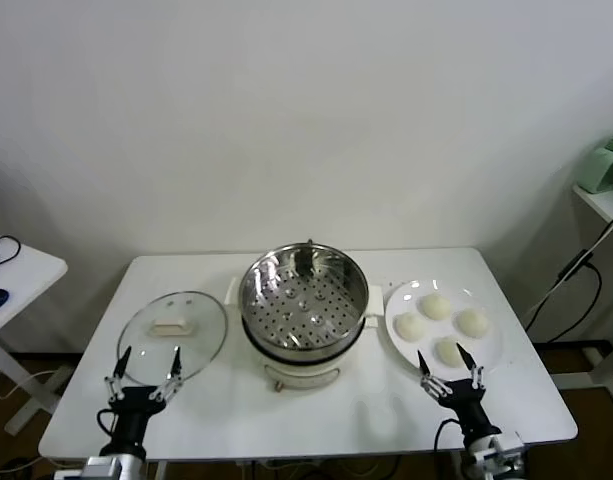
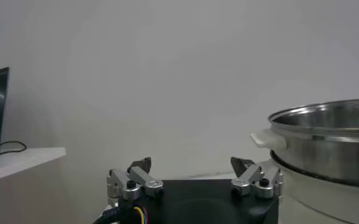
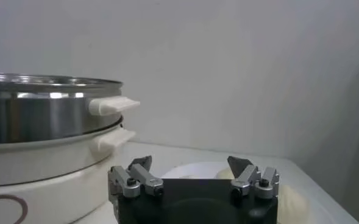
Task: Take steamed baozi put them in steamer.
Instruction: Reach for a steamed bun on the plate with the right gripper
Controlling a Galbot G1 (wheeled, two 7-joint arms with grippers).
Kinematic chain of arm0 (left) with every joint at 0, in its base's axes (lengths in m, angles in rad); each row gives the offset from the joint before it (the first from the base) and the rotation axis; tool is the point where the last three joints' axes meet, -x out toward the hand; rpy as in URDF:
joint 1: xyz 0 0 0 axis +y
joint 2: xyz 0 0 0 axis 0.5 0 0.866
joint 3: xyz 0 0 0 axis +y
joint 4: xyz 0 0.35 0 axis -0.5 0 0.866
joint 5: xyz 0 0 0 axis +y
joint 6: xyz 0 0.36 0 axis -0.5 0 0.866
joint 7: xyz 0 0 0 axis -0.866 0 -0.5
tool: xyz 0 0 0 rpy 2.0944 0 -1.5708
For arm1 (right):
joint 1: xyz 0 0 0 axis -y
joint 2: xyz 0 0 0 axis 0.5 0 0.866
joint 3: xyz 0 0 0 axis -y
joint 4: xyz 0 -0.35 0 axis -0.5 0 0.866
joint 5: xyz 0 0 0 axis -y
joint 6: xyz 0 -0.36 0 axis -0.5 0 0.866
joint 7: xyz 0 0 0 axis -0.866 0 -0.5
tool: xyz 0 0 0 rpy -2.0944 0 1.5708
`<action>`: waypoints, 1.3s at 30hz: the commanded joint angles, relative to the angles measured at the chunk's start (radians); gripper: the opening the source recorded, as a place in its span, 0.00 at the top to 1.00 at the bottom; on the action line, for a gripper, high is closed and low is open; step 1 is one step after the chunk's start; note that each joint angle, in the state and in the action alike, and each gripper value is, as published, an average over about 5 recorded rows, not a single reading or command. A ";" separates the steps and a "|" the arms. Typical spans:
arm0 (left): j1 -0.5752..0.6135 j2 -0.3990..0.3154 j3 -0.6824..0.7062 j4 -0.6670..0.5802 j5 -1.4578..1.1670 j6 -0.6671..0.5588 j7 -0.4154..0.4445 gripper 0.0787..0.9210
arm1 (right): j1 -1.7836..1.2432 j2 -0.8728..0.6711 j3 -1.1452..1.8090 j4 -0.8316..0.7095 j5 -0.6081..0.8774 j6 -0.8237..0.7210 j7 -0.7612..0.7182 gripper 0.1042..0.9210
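Observation:
Four cream-white baozi (image 1: 436,306) lie on a flat white plate (image 1: 491,345) at the table's right. The steel steamer (image 1: 304,302), with its perforated tray and white base, stands in the middle with nothing on the tray. It also shows in the left wrist view (image 2: 325,143) and the right wrist view (image 3: 42,115). My right gripper (image 1: 445,368) is open and empty, raised over the front edge just before the plate; one baozi (image 3: 292,198) shows beyond it. My left gripper (image 1: 146,368) is open and empty near the front left, just before the lid.
A round glass lid (image 1: 172,328) with a white handle lies flat left of the steamer. A white side table (image 1: 11,275) stands at the far left, and a shelf with a green object (image 1: 606,170) at the far right.

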 commanded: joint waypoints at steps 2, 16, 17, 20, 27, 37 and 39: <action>0.003 0.006 0.006 0.003 0.009 -0.004 -0.002 0.12 | 0.085 -0.077 0.037 -0.001 -0.024 -0.057 -0.041 0.12; 0.003 0.041 0.035 0.006 0.030 0.000 -0.016 0.12 | 0.576 -0.593 -0.131 -0.305 -0.108 -0.213 -0.539 0.12; 0.004 0.045 0.035 0.009 0.030 -0.001 -0.018 0.12 | 0.629 -0.619 -0.171 -0.340 -0.118 -0.206 -0.588 0.12; 0.007 0.056 0.033 0.017 0.025 -0.006 -0.019 0.12 | 0.802 -0.675 -0.313 -0.452 -0.150 -0.172 -0.716 0.12; 0.009 0.062 0.031 0.023 0.011 -0.012 -0.018 0.12 | 1.294 -0.667 -0.728 -0.751 -0.261 -0.063 -1.015 0.12; -0.009 0.059 0.028 0.030 0.010 -0.002 -0.017 0.12 | 1.731 -0.469 -1.171 -1.082 -0.396 0.033 -1.262 0.12; -0.013 0.060 0.027 0.033 0.010 -0.001 -0.018 0.12 | 1.762 -0.417 -1.215 -1.134 -0.408 0.044 -1.264 0.12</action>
